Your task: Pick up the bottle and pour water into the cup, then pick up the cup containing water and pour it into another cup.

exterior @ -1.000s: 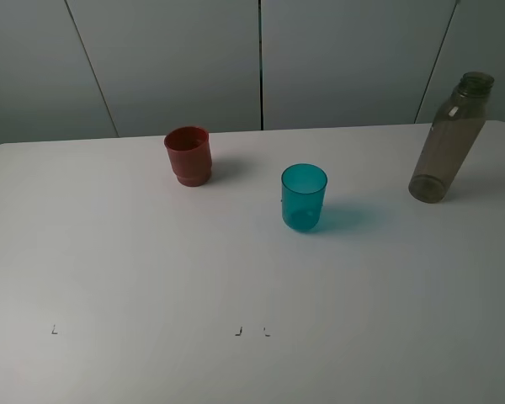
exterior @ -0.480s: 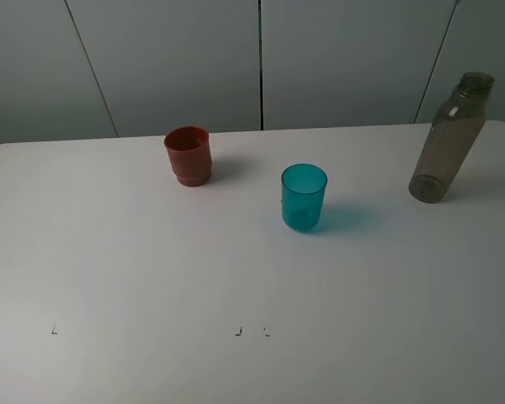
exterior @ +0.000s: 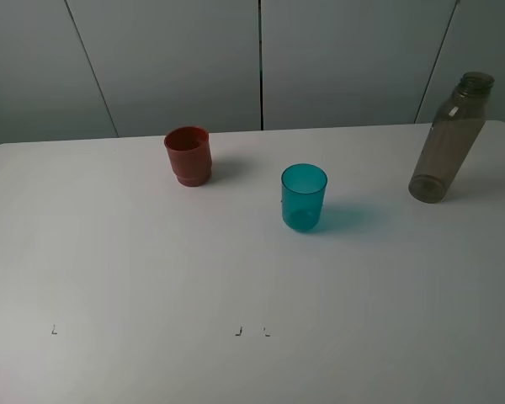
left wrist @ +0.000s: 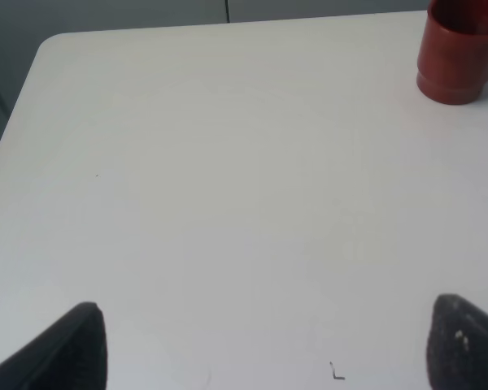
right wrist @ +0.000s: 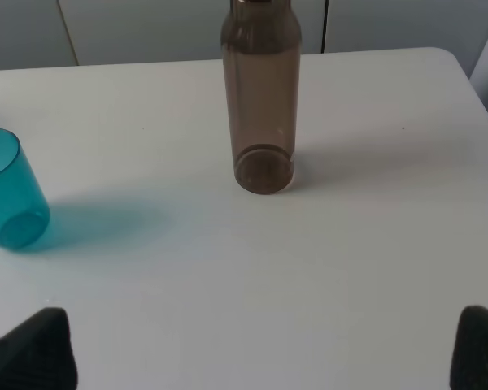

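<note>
The smoky grey-brown bottle (exterior: 449, 139) stands upright, uncapped, at the back right of the white table; it also shows in the right wrist view (right wrist: 260, 97). The teal cup (exterior: 304, 197) stands upright near the table's middle and shows in the right wrist view (right wrist: 8, 191). The red-brown cup (exterior: 188, 155) stands upright at the back left of centre and shows in the left wrist view (left wrist: 459, 53). Neither gripper shows in the high view. My left gripper (left wrist: 264, 345) is open and empty, far from the red cup. My right gripper (right wrist: 264, 345) is open and empty, short of the bottle.
The white table (exterior: 151, 252) has its back edge against grey wall panels (exterior: 261, 59). Small dark marks (exterior: 251, 332) lie near the front of the table. The table's left back corner (left wrist: 53, 45) shows in the left wrist view.
</note>
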### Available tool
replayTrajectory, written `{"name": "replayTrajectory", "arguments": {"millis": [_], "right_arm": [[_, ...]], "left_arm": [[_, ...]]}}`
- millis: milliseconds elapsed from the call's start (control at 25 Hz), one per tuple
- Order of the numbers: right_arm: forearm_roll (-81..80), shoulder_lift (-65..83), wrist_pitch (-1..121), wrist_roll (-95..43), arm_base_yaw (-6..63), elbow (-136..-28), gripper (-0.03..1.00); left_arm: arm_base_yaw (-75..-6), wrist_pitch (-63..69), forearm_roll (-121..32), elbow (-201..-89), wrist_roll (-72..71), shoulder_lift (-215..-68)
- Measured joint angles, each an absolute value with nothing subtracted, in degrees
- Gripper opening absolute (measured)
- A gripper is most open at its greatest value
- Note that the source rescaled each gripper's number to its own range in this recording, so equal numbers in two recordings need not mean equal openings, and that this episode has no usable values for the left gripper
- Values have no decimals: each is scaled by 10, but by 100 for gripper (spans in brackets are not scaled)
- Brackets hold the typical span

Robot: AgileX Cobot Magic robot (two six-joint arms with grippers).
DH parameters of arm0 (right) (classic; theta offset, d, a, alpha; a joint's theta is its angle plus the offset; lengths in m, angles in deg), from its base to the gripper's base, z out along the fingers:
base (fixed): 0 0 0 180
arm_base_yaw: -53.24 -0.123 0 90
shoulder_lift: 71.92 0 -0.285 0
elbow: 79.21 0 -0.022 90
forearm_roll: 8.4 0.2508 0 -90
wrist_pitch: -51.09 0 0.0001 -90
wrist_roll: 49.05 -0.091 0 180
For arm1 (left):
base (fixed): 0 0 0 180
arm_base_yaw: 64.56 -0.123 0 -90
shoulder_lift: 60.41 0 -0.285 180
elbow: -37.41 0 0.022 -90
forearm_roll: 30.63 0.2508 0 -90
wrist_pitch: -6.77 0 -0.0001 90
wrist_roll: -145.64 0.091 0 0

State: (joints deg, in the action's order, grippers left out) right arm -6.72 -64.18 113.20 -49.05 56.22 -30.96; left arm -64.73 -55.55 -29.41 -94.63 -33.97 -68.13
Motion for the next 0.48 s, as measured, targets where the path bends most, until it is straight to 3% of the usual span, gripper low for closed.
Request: {"name": "replayTrajectory", "arguments": {"millis": [480], "right_arm": [[-68, -642, 1132, -491, 562, -309, 98]], "left_arm": [[-647, -556, -294, -946, -340, -681]]}}
